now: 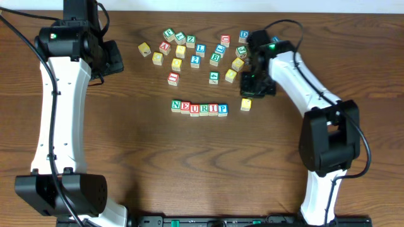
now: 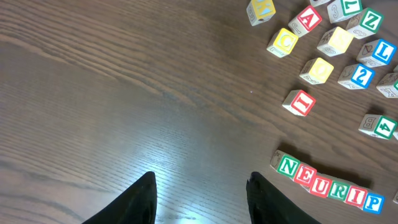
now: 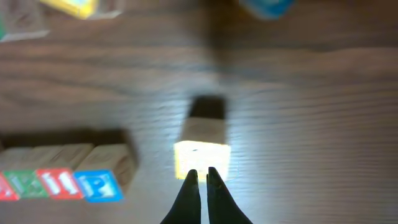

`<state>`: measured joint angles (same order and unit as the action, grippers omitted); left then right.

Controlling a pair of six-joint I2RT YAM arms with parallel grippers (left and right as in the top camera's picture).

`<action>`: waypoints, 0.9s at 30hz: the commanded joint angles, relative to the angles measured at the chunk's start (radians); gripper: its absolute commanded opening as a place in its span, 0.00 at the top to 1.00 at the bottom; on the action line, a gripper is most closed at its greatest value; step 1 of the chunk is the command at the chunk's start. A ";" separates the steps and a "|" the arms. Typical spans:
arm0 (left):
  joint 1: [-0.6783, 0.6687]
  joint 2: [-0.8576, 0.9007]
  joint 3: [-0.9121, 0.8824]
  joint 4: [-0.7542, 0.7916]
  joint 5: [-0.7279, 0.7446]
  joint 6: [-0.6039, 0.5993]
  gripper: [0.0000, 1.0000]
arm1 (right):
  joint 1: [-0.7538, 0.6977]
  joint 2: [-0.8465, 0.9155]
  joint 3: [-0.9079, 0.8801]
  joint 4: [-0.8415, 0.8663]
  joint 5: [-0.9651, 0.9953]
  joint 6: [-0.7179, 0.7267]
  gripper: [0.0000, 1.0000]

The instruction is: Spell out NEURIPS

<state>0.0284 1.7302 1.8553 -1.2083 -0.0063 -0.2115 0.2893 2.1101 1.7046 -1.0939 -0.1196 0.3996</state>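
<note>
Right jaws closed, empty | yellow cube [image 3: 202, 158] just beyond tips | left jaws parted, empty

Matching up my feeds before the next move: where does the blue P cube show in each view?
Overhead: the blue P cube is just below centre, at the right end of the row.
Left wrist: the blue P cube is in the bottom right corner, ending the row.
Right wrist: the blue P cube is at lower left, blurred.
Shared landmark: the red I cube right beside it, on its left in every view.
</note>
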 commanded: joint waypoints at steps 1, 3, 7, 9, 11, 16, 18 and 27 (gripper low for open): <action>0.004 0.010 -0.004 -0.006 -0.002 0.009 0.53 | -0.033 -0.022 -0.045 0.017 -0.006 -0.016 0.99; 0.004 0.010 -0.004 -0.006 -0.002 0.009 0.53 | -0.037 -0.022 -0.070 0.041 -0.006 -0.016 0.99; 0.004 0.010 -0.004 -0.006 -0.002 0.009 0.53 | -0.037 -0.021 -0.137 0.116 -0.006 -0.017 0.99; 0.004 0.010 -0.004 -0.006 -0.002 0.009 0.54 | -0.037 -0.021 -0.170 0.154 -0.006 -0.024 0.99; 0.004 0.010 -0.004 -0.006 -0.002 0.009 0.54 | -0.037 -0.021 -0.192 0.181 -0.007 -0.032 0.99; 0.004 0.010 -0.004 -0.006 -0.002 0.009 0.54 | -0.026 -0.021 -0.217 0.218 -0.016 -0.044 0.99; 0.004 0.010 -0.004 -0.006 -0.002 0.009 0.54 | -0.018 -0.021 -0.217 0.233 -0.014 -0.051 0.99; 0.004 0.010 -0.004 -0.006 -0.002 0.009 0.54 | -0.003 -0.021 -0.217 0.281 -0.015 -0.096 0.99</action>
<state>0.0284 1.7306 1.8553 -1.2083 -0.0059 -0.2115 0.2745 2.1090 1.4918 -0.8181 -0.1280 0.3462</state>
